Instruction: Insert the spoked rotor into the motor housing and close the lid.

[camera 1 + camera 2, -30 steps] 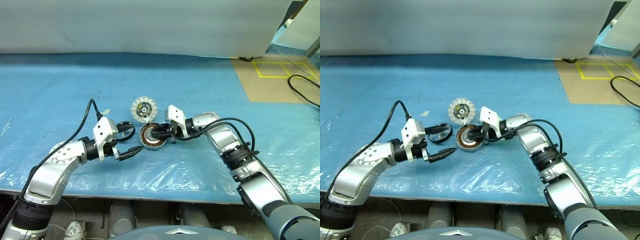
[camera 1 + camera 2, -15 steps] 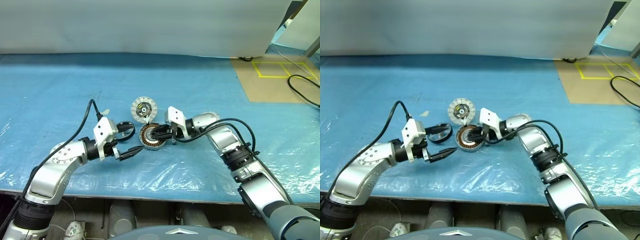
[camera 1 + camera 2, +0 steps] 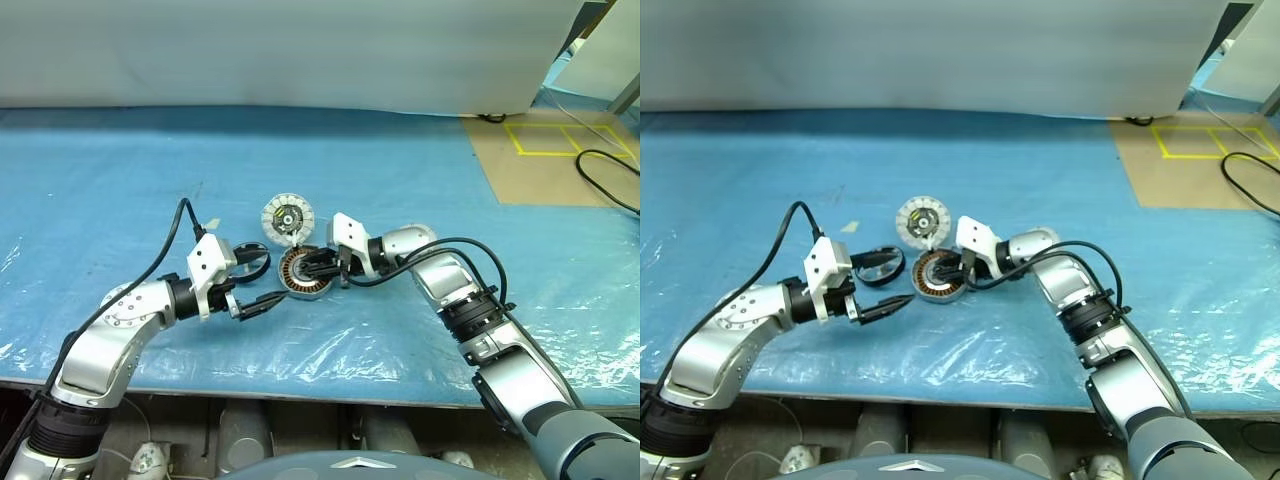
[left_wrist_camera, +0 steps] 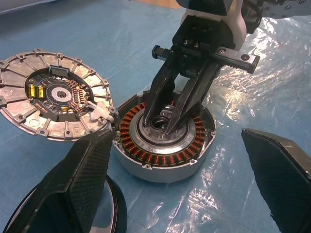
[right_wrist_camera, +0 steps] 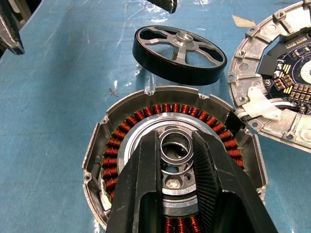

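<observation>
The motor housing (image 3: 290, 285), a round metal cup with copper windings (image 5: 121, 145), lies on the blue sheet at mid-table. My right gripper (image 5: 176, 137) reaches into it from the right, shut on a small silver ring at the central hub (image 4: 158, 124). Touching the housing's far-left edge is the lid (image 3: 288, 217), with its dark circuit face and pale rim segments (image 4: 53, 99) up. The spoked rotor (image 5: 180, 48), a black ring with silver spokes, rests flat to the left of the housing (image 3: 252, 262). My left gripper (image 3: 265, 282) is open just left of the housing, one finger (image 4: 82, 184) over the rotor.
A crinkled blue plastic sheet (image 3: 330, 170) covers the whole table, whose front edge (image 3: 300, 385) runs close to me. At the far right is a brown board (image 3: 560, 165) with yellow tape and a black cable (image 3: 605, 180). A white panel (image 3: 280, 50) closes off the back.
</observation>
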`<state>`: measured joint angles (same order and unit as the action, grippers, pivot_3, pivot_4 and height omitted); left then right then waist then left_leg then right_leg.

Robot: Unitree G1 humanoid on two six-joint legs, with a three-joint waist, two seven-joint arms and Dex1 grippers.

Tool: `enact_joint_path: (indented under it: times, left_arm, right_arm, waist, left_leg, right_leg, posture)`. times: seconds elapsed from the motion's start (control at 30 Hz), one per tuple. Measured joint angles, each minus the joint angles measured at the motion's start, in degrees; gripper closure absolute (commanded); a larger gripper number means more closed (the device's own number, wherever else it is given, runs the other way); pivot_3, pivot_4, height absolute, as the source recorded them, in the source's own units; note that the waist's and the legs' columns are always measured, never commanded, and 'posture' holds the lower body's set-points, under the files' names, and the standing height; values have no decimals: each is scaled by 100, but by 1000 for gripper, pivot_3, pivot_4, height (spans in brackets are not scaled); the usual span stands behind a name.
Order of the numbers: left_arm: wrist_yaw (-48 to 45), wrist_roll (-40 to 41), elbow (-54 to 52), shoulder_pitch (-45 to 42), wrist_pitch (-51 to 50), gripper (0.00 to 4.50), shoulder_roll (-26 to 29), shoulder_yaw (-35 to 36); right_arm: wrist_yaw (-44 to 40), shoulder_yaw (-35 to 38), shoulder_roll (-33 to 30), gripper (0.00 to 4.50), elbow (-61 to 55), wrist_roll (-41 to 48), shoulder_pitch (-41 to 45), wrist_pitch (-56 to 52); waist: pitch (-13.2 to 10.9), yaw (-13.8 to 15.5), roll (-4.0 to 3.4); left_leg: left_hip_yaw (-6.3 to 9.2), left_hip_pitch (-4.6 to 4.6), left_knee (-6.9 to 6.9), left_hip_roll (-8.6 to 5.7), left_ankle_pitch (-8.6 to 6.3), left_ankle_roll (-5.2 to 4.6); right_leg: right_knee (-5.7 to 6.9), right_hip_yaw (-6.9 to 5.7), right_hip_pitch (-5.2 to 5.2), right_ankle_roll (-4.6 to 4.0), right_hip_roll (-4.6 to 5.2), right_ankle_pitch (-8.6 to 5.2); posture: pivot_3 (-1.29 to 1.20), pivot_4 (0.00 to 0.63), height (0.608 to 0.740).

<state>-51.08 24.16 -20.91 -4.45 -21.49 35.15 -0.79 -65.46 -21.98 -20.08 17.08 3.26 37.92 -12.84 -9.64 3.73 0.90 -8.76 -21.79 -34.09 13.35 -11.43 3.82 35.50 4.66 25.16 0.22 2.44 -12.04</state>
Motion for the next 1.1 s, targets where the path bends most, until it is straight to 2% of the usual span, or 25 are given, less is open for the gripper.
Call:
enact_joint_path:
  times: [0.87, 1.03, 1.07, 1.1]
  left_arm:
    - [-4, -24, 45, -79, 44, 10, -72, -167]
    - [-2, -24, 45, -82, 44, 10, -77, -171]
    - [-2, -24, 45, -85, 44, 10, -79, -172]
    - [-2, -24, 45, -90, 44, 10, -82, -173]
  right_arm:
    - [-4, 13, -116, 3930, 11, -5, 3, 88]
    - [-1, 26, -170, 2196, 6, -16, -7, 151]
    - [1, 41, -177, 1942, 1, -9, -7, 113]
    - [-2, 60, -184, 1942, -8, 2, -7, 63]
  waist:
    - [0, 3, 0]
    - [0, 3, 0]
    - [0, 1, 0]
    - [0, 1, 0]
  left_leg:
    - [0, -1, 1, 0, 0, 0]
    - [0, -1, 1, 0, 0, 0]
    - [0, -1, 2, 0, 0, 0]
    - [0, -1, 2, 0, 0, 0]
  right_leg:
    - [-2, 0, 0, 0, 0, 0]
    - [-3, 0, 0, 0, 0, 0]
    - [-3, 0, 1, 0, 0, 0]
    - [-3, 0, 1, 0, 0, 0]
  posture:
    - [0, 150, 740]
    - [0, 150, 740]
    - [0, 150, 740]
    - [0, 150, 740]
